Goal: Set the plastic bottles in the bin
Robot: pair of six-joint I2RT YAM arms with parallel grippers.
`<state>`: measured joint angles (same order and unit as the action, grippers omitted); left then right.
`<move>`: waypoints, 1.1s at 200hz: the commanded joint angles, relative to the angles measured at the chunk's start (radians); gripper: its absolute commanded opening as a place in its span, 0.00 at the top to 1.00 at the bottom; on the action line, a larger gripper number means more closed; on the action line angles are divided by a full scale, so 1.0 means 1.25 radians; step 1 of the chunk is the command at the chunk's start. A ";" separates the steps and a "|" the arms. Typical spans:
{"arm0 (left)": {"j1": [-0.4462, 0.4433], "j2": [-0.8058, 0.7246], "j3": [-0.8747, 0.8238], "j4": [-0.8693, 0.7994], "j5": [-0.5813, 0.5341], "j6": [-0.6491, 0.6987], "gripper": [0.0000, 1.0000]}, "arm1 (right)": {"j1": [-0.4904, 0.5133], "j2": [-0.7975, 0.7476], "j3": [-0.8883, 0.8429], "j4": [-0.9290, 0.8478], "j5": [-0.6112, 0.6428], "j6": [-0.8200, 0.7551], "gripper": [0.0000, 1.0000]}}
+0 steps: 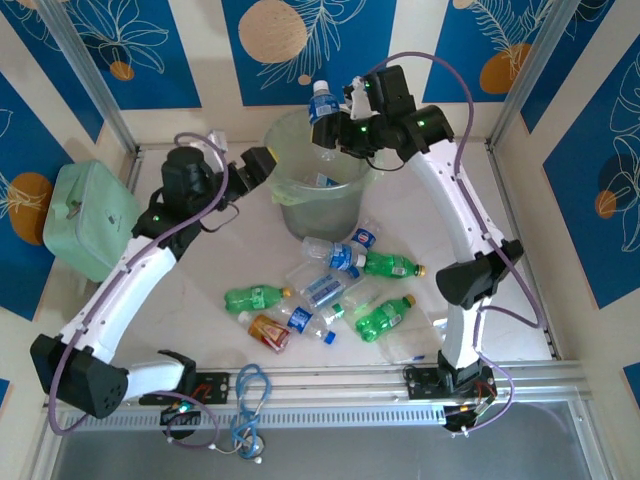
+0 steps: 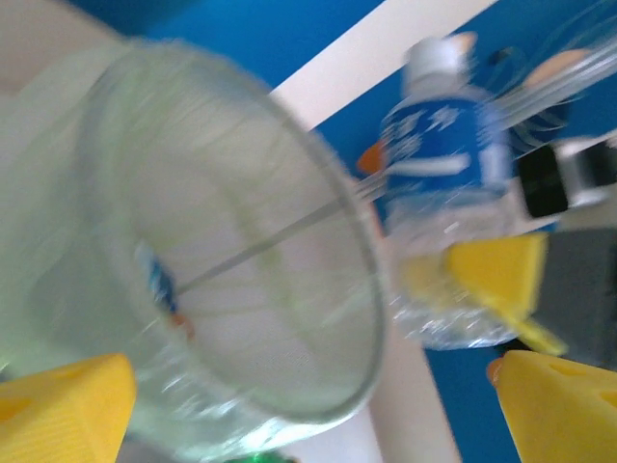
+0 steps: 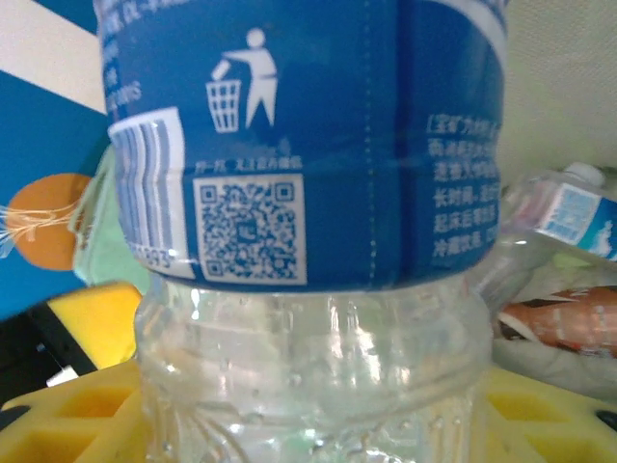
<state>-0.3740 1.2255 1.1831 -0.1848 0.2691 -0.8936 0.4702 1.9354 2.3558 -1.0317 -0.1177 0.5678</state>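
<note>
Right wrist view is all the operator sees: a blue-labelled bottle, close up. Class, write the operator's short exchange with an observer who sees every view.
Operator: Where is my bottle relative to the bin?
Observer: The bottle is upright, cap up, at the far rim of the bin.
Operator: What is the left arm doing?
Observer: The left fingers stand open and empty beside the bin.

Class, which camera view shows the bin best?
The top external view: the whole bin shows, rim and wall clear. The left wrist view gives its rim and inside, blurred; the right wrist view, perhaps some liner.
</note>
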 commanded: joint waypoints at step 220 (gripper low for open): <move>0.006 -0.065 -0.178 -0.324 -0.111 0.050 0.18 | -0.011 0.068 0.098 -0.080 0.062 -0.029 0.23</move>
<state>-0.3733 1.1408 0.9859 -0.5999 0.1040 -0.8459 0.4576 2.0483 2.4329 -1.1107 -0.0463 0.5343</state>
